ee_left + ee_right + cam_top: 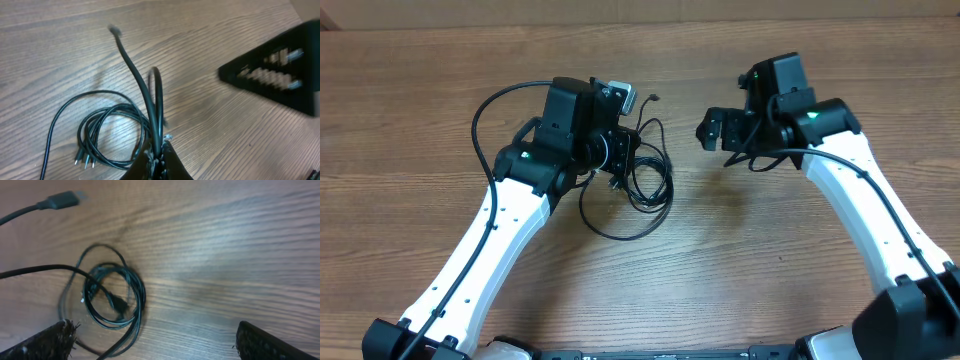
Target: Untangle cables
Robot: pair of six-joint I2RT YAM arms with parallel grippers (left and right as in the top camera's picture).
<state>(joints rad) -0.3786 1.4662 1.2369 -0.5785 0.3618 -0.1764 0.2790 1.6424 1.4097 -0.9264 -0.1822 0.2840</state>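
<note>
Thin black cables (645, 175) lie coiled and looped on the wooden table beside my left gripper. In the left wrist view my left gripper (159, 159) is shut on a black cable (145, 90) that rises from the jaws, its plug end (114, 30) free; a coil (107, 135) with three silver-tipped plugs lies to the left. My right gripper (715, 130) is open and empty, to the right of the pile. The right wrist view shows the coil (112, 297) between its spread fingers (152, 340) and a plug end (62, 201) at top left.
The wooden table (770, 260) fills all views. My right gripper shows as a dark blurred shape in the left wrist view (275, 75). A long loose loop (620, 225) of cable trails toward the table's front.
</note>
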